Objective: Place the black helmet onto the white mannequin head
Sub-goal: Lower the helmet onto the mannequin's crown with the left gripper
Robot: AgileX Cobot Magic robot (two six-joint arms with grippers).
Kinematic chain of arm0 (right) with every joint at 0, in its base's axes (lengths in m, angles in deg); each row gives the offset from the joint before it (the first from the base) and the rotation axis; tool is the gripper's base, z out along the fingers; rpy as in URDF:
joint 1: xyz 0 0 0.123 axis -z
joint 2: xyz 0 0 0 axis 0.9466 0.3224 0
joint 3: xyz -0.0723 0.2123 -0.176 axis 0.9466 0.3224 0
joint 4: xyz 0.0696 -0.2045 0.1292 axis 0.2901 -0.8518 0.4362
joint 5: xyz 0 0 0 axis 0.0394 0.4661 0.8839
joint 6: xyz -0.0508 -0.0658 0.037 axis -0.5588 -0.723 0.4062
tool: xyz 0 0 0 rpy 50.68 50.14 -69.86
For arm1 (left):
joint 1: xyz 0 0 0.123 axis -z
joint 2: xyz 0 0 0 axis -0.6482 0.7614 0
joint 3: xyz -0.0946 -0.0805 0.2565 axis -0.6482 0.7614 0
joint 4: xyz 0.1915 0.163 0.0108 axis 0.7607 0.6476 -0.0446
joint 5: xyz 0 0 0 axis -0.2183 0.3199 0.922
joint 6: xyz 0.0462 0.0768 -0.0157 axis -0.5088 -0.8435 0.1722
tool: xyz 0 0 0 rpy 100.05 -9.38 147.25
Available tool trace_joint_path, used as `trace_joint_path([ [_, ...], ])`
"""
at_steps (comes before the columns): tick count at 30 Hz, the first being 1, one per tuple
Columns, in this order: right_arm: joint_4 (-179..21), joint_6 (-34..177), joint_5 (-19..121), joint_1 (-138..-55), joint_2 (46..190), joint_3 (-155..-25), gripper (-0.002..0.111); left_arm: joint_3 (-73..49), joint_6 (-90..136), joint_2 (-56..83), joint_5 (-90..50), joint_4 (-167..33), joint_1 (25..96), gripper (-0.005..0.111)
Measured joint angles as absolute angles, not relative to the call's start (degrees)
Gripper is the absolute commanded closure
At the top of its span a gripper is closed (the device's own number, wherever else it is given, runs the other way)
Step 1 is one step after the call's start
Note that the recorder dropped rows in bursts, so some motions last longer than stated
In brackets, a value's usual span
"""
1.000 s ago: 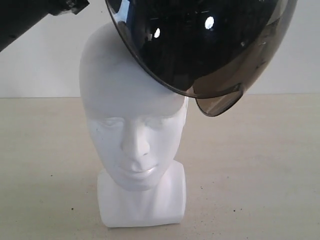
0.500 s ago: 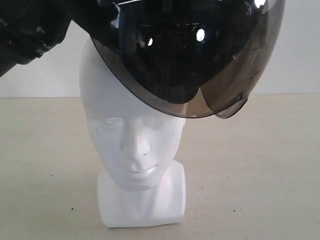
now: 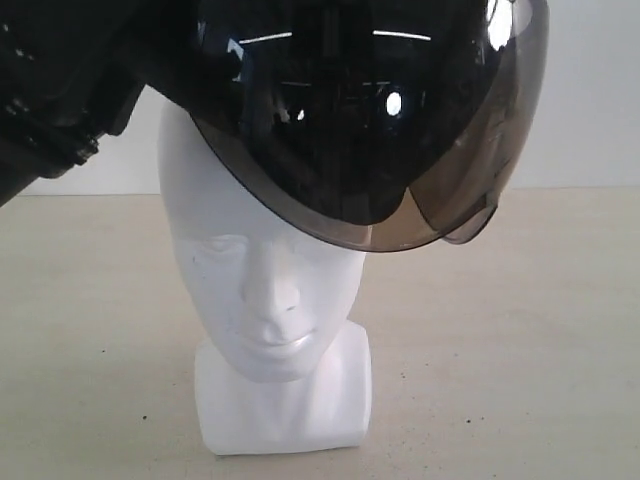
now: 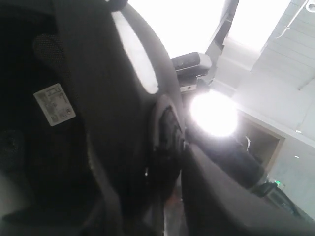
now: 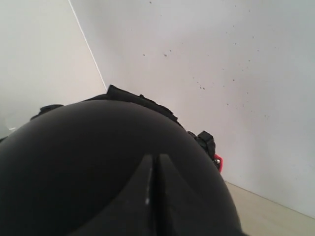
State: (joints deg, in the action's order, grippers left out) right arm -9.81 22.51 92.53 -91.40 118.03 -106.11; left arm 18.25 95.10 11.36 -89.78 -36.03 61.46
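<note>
The white mannequin head (image 3: 268, 290) stands upright on the table, facing the exterior camera. The black helmet (image 3: 340, 110) hangs tilted over its crown, and the smoky visor covers the forehead down to just above the brow. My left gripper (image 4: 162, 196) is shut on the helmet's side rim (image 4: 165, 142), one finger inside against the dark lining and one outside. In the exterior view only the left arm (image 3: 50, 90) shows at the upper left. My right gripper (image 5: 157, 158) is shut with nothing between its fingers, tips at the helmet's matte shell (image 5: 74, 162). It is hidden in the exterior view.
The beige table (image 3: 520, 330) spreads around the head's blocky neck base (image 3: 285, 410). A white wall (image 3: 590, 120) stands close behind. A red-tipped black strap buckle (image 5: 211, 152) sticks out past the shell in the right wrist view.
The helmet has come down and to the left over the mannequin's crown, covering more of the forehead. The left arm has moved further into the exterior view.
</note>
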Motion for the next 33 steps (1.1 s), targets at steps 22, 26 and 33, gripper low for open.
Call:
trace_joint_path([
  [22,-13.36,26.25,94.29,-95.71,122.53,-106.11,0.108,27.35,90.09,11.63,-89.33,-42.53,61.46,0.102],
  [26,-13.95,26.25,95.25,-95.71,122.67,-106.11,0.108,28.77,89.85,11.63,-89.69,-42.74,61.46,0.102],
  [33,-14.49,26.25,96.51,-95.71,122.76,-106.00,0.108,31.15,88.08,9.55,-88.46,-42.90,61.46,0.102],
])
